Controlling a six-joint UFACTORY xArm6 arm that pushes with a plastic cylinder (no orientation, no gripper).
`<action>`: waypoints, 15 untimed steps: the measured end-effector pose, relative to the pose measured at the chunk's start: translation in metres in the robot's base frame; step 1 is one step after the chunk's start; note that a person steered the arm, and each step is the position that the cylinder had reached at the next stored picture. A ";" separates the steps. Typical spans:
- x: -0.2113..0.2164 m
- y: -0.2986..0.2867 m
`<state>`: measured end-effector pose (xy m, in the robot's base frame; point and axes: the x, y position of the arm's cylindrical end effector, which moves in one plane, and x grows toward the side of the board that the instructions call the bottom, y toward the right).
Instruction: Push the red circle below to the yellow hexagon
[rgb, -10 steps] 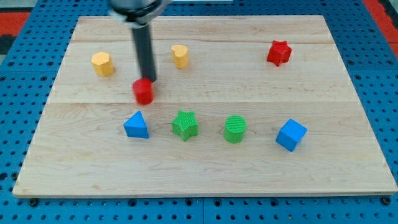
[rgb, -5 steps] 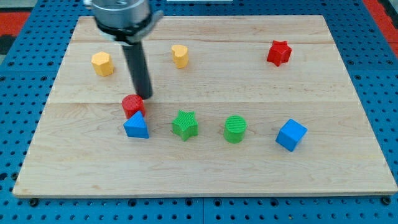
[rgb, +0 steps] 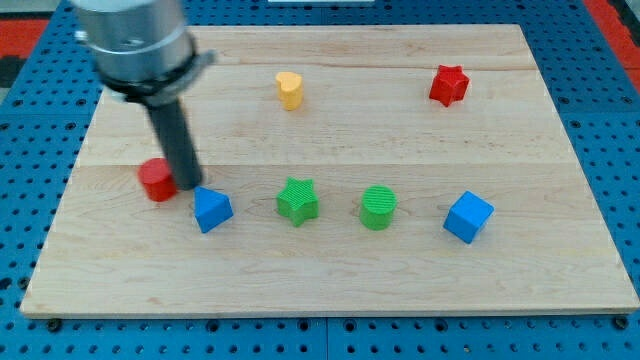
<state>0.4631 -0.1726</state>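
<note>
The red circle lies near the board's left edge, at mid height. My tip rests right beside it on its right, touching or nearly touching. The blue triangle sits just right of and below my tip. The yellow hexagon does not show; the arm's dark rod and grey body cover the upper left of the board where it stood.
A yellow heart lies at the top middle and a red star at the top right. A green star, a green circle and a blue cube form a row to the right of the blue triangle.
My tip has swept left and down, pushing the red circle from the middle left to near the left edge. The blue triangle shifted slightly. The arm now hides the yellow hexagon.
</note>
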 end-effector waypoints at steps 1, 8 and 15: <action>-0.010 -0.035; -0.094 0.109; -0.012 -0.033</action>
<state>0.4510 -0.2061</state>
